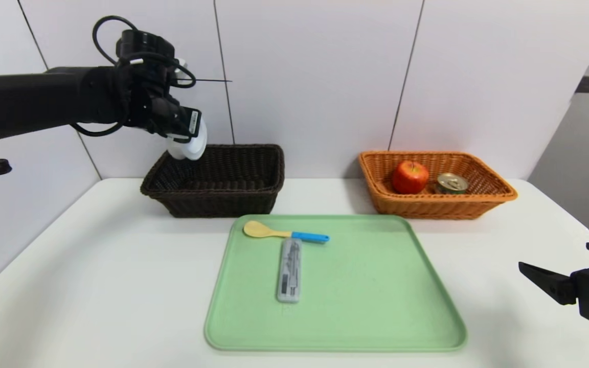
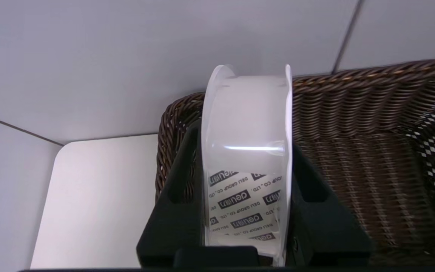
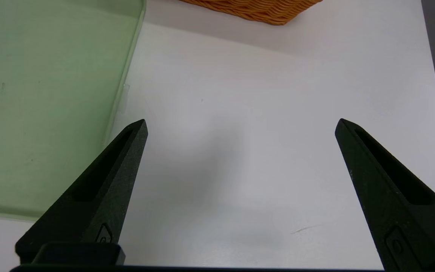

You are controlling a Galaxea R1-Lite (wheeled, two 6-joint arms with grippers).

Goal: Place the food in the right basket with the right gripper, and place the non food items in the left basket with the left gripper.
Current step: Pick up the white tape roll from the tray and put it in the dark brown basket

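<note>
Two arms: left one at work, right one parked.
Left gripper (image 1: 188, 137): over the dark basket's (image 1: 223, 197) left rear corner, fingers (image 2: 176, 211) clamped on a white tape roll (image 2: 246, 151).
Tray (image 1: 376, 317): in front of the dark basket, carrying yellow-headed spoon (image 1: 284, 232) and grey case (image 1: 290, 269).
Orange basket (image 1: 483, 202): right of the dark basket, holding apple (image 1: 409, 177) and tin (image 1: 451, 182).
Right gripper (image 3: 240, 126): far right of the dark basket, over bare surface (image 3: 259, 151), fingers spread wide, holding nothing.
</note>
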